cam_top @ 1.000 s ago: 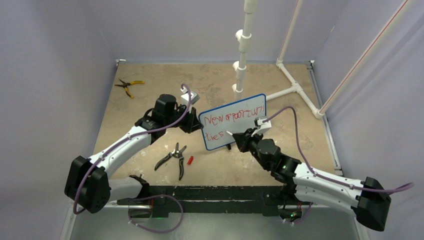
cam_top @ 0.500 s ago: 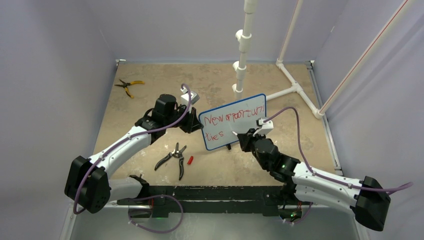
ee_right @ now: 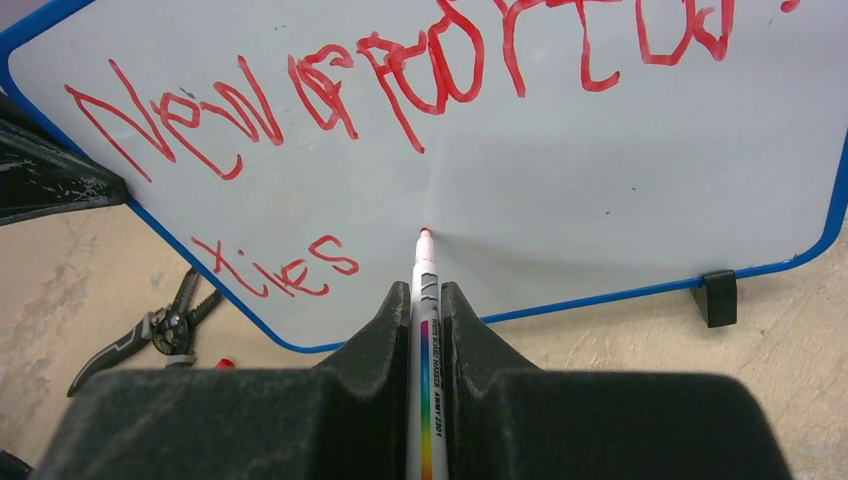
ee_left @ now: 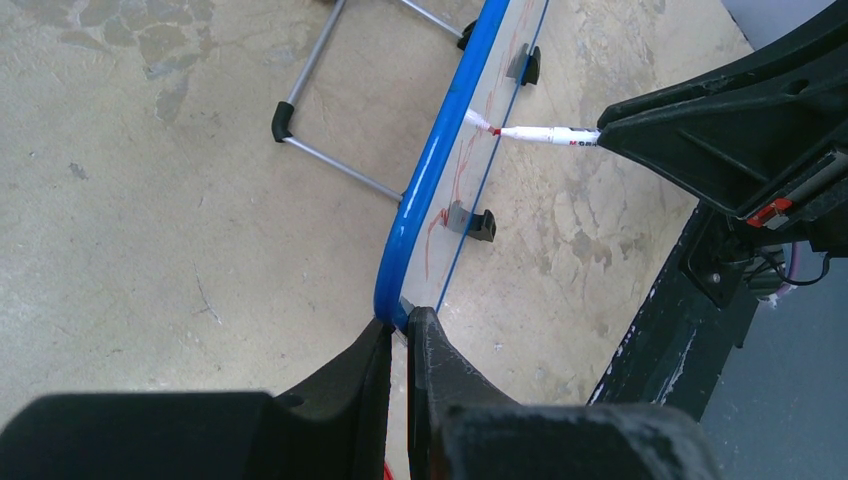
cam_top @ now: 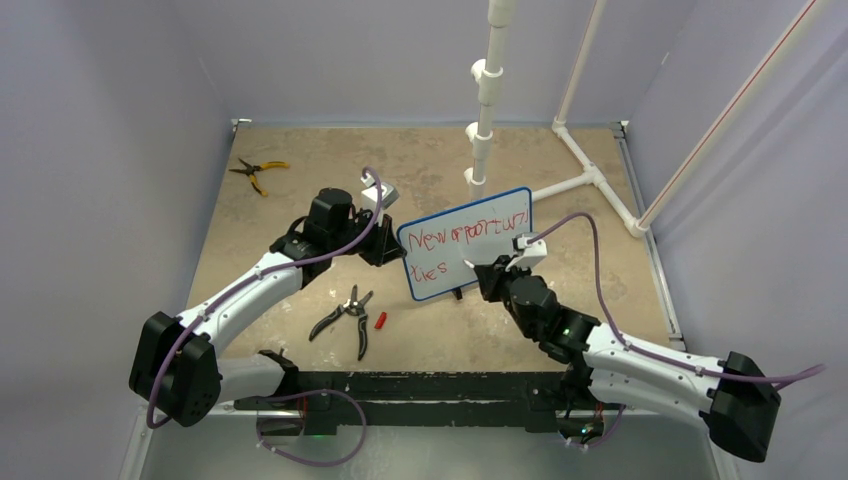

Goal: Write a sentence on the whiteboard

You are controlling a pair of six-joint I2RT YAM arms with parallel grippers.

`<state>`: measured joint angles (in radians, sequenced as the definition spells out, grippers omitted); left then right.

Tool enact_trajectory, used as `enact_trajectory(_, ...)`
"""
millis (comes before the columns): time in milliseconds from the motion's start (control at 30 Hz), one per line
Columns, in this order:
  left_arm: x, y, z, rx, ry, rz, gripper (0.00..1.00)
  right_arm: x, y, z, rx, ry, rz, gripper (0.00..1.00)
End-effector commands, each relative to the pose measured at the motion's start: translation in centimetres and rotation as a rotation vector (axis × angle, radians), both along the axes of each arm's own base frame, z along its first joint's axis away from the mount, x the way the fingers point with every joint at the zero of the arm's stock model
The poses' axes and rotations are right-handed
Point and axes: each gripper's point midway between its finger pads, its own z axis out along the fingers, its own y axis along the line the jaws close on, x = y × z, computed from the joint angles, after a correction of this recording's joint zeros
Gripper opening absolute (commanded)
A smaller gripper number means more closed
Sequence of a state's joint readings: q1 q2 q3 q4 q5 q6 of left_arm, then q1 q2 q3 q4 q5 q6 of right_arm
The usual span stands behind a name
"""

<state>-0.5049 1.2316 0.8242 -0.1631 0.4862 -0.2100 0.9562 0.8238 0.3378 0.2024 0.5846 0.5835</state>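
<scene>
Now, a second on: my right gripper (ee_right: pixel 425 292) has slid to the right along the lower row, away from the last word. The marker (ee_right: pixel 427 340) tip sits on bare white with a clear gap after "ties". In the overhead view the shift is small, and most of it falls in the first half of that second.

Right gripper: clamped on the marker barrel, tip pointing forward. The tip looks to be touching the surface. The right wrist view shows a small red dot at the tip, and the left wrist view shows the tip meeting its own reflection.

Left gripper (ee_left: pixel 400 325): fingers pinched on the blue frame at the left edge of the whiteboard (ee_right: pixel 650 170), steadying it.

The whiteboard stands mid-table between my two arms, propped on its black feet with a wire stand behind, its face turned to my right arm.

The sentence (cam_top: pixel 465 233) so far is a full top row, roughly "New opportuni", with "ties" at the start of the second row. No new stroke has appeared in this last second.

Judgement: the move reads as a word space, so the next word starts here. Most of the lower row is free. Pressing harder could tip the board back, so the left grip needs to hold.

Also on the table (cam_top: pixel 300 160): a red cap (cam_top: pixel 380 320) beside black-handled snips (cam_top: pixel 345 315).
</scene>
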Motion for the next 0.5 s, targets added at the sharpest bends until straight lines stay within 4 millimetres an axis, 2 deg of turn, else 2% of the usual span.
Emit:
enact_trajectory(0,0.5,-0.2,0.8,-0.019,-0.034,0.002,0.0,0.6,0.3,1.3,0.032,-0.005,-0.025,0.0)
enact_trajectory(267,0.4,-0.3,0.7,-0.022,-0.029,-0.002,0.0,-0.3,0.3,-1.0,0.042,0.081,-0.019,0.0)
enact_trajectory(467,0.4,-0.3,0.7,-0.022,-0.028,-0.002,0.0,-0.4,0.3,-1.4,0.044,0.096,-0.02,0.0)
